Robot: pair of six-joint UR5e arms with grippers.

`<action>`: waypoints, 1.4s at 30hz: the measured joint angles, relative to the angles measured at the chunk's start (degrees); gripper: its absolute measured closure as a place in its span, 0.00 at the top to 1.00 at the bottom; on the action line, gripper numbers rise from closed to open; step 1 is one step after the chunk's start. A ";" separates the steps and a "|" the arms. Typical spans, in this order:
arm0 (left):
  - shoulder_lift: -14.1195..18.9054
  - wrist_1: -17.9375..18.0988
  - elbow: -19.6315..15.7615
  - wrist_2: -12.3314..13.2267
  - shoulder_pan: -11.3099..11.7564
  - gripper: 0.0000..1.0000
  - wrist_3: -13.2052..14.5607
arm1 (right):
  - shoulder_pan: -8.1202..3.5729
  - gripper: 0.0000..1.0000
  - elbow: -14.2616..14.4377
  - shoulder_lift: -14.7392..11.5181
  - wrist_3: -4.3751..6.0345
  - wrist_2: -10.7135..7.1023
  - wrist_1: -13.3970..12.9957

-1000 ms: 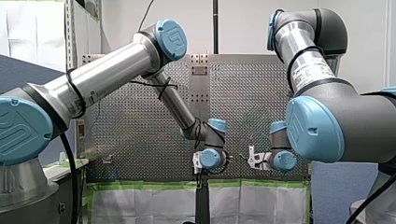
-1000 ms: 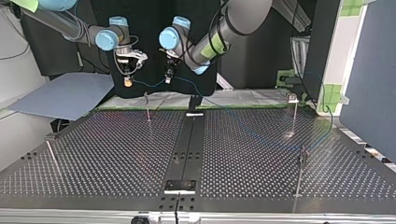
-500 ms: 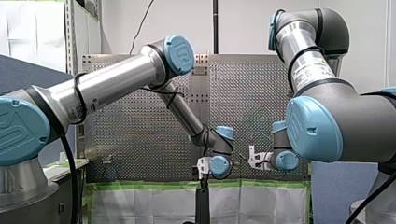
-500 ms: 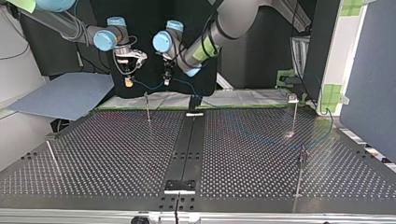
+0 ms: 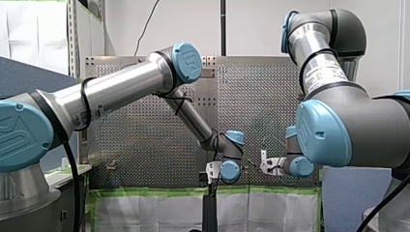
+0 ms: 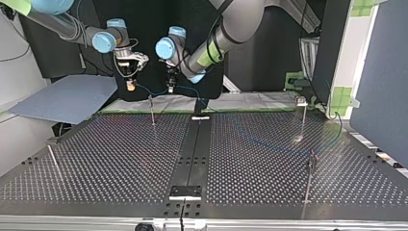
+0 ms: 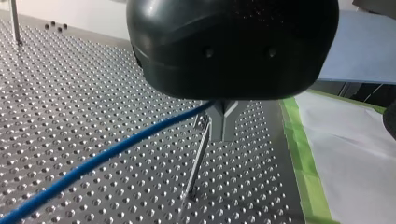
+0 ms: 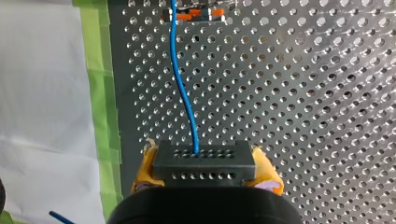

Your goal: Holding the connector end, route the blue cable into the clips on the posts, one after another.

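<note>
Two grippers hang side by side above the table's (image 6: 120,159) edge on the arms' side, just to the top view's left of the dark middle strip (image 6: 192,154), and the cable (image 8: 180,84) is strung between them.

My right gripper (image 8: 204,176) has the connector (image 8: 204,158). The black block sits squeezed between its yellow pads (image 8: 145,169), which are closed only to the block's width. The cable leaves the block's middle and runs straight ahead of the fingers, above the table.

My left gripper (image 7: 223,134) has its metal fingers drawn together around the cable. It goes in between them close under the black body and comes out slanting down toward the table. I read that as closed on the cable, though I cannot tell how tightly.

Between the two grippers, in the top view, the cable sags in a shallow loop, right by the top of the post (image 6: 152,109) that stands near that same edge. From the left wrist, a post lies under the fingers with its top close by them, and as far as I can see it does not touch the cable.

Past my left gripper the cable drops to the table and trails across it toward the top view's right edge, faint against the holes.

Three more posts stand well apart: one at the left edge, two along the right edge
</note>
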 joint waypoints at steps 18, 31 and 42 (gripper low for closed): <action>-0.03 0.45 0.02 -0.67 1.08 0.00 0.18 | -1.76 0.00 -4.31 4.95 -2.26 -1.97 3.51; -2.35 0.70 0.02 0.12 0.98 0.00 0.73 | -2.45 0.00 -6.80 5.03 -1.68 -4.54 5.35; -4.10 1.41 2.24 0.38 0.64 0.00 -0.50 | -3.75 0.00 -7.08 5.19 -1.25 -4.79 5.17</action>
